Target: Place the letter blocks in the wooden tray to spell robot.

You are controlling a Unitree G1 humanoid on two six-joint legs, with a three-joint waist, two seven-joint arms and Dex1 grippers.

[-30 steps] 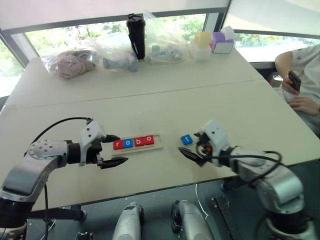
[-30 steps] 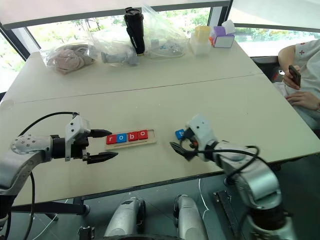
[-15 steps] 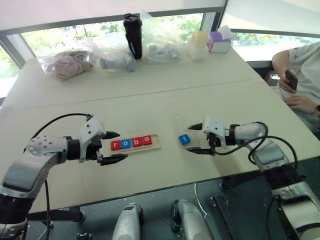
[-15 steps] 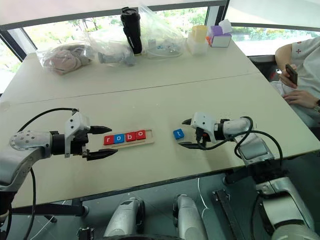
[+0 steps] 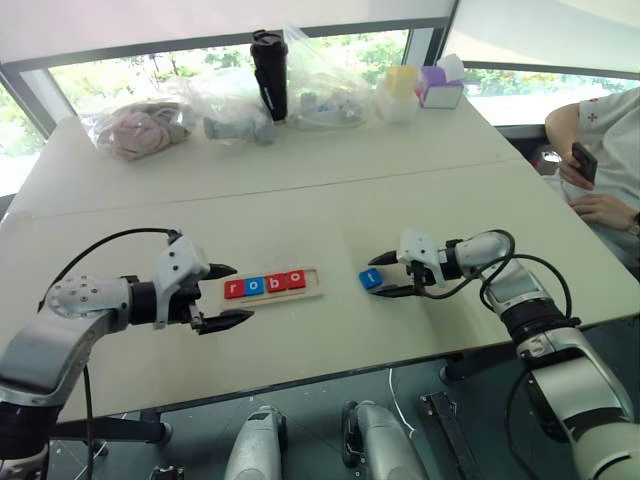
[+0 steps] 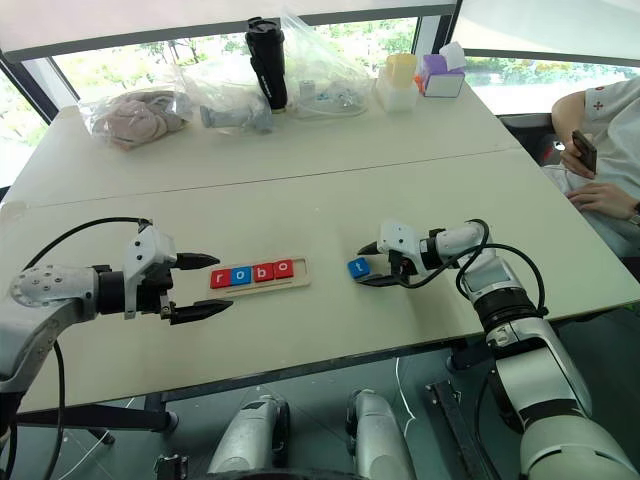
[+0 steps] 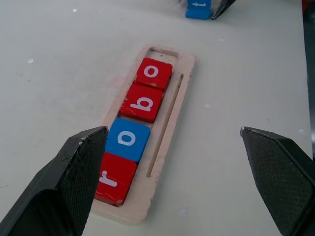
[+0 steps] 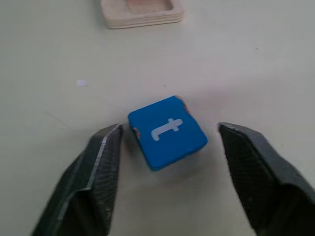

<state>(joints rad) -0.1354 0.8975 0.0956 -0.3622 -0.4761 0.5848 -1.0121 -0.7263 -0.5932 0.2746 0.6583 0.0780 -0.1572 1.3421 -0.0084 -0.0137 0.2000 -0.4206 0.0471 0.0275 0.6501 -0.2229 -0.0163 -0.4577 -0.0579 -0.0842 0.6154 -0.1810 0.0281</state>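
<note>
1. Head views. The wooden tray point(image 5: 272, 286) lies on the tabletop point(image 5: 330, 210), near its front edge. Four letter blocks point(image 5: 265, 284) sit in the tray and read r, o, b, o; the slot at the tray's right end is bare. The blue t block point(image 5: 371, 279) lies flat on the tabletop just right of the tray. The left hand point(image 5: 228, 296) hangs just left of the tray, fingers spread wide with nothing between them. The right hand point(image 5: 381, 274) points left at the t block, one finger on its far side and one on its near side. A black tumbler point(image 5: 270, 74), plastic bags point(image 5: 140, 125) and pastel boxes point(image 5: 420, 88) stand along the far edge; a person's hand point(image 5: 603, 207) rests at the right.

2. Left wrist view. The left hand's fingers point(image 7: 69, 182) stand wide apart with the tray's left end between them, apart from both.

3. Right wrist view. The right hand's fingers point(image 8: 101, 172) flank the t block; one is at its edge, the other stands clear, so nothing is gripped.
</note>
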